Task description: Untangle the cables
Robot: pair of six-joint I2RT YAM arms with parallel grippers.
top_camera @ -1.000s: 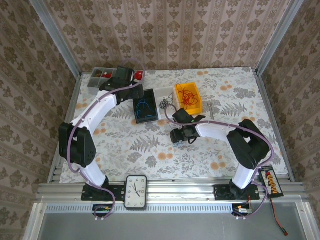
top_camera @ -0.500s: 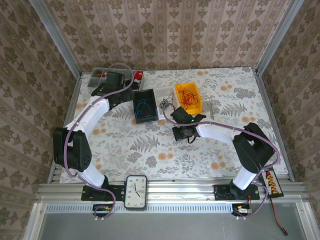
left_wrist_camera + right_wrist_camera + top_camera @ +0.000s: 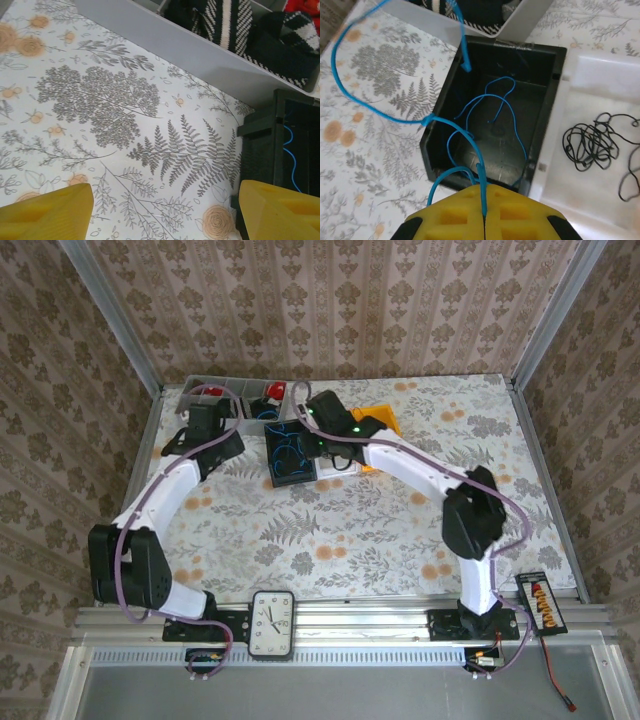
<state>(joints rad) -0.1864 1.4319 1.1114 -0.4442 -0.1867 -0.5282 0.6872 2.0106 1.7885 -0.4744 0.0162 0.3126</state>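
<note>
Cable [image 3: 426,120], blue, arcs away from right tool [image 3: 483,195].

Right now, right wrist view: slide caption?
Right gripper pinches a blue cable over the black bin; black cable lies in the white tray beside it.

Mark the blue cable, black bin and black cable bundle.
blue cable [image 3: 426,120]: right wrist view, kink left of bin.
black bin [image 3: 540,90]: right wrist view, inner right wall.
black cable bundle [image 3: 585,147]: right wrist view, middle of tangle.

lab test cell: aluminium frame [image 3: 360,615], wallpaper backdrop [image 3: 330,310].
</note>
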